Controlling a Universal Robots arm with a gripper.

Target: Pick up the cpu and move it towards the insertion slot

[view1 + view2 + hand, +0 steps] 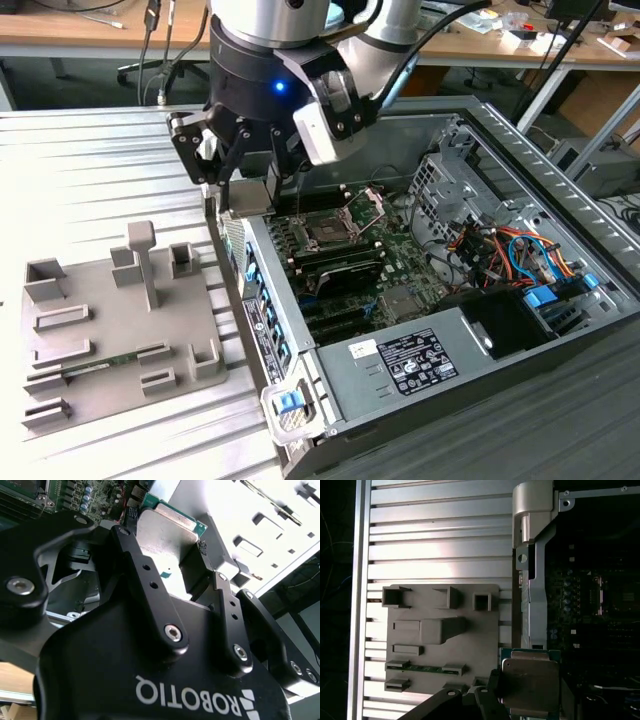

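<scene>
On the ribbed metal table (90,160), an open computer case (560,180) lies on its side, filling the exterior view's right half, its green motherboard (345,285) facing up. Beside it, toward the exterior view's left, a grey fixture plate (110,330) with raised blocks and pockets rests on the table, a long narrow green memory stick (95,362) lying in one of its grooves; the same plate (440,635) appears in the first wrist view. Above the case's near wall the robot arm (280,40) hangs down, a blue light glowing on its wrist.

The gripper (250,190) sits right over the edge of the case, between the fixture plate and the motherboard. Its black fingers (150,595) are drawn in around the cpu (165,530) and clamp it from two opposite sides, as the second wrist view shows: the chip's silvery top and thin green rim stand out past the fingertips. In the first wrist view the cpu (530,680) is held flat, off any surface, over the boundary where the case wall meets the board.

The insertion slot (328,232) lies on the motherboard just beyond the gripper, toward the exterior view's right, its dark square socket uncovered and its silver retention plate (368,205) hinged up. The cpu is near the slot but apart from it, higher and to one side.
</scene>
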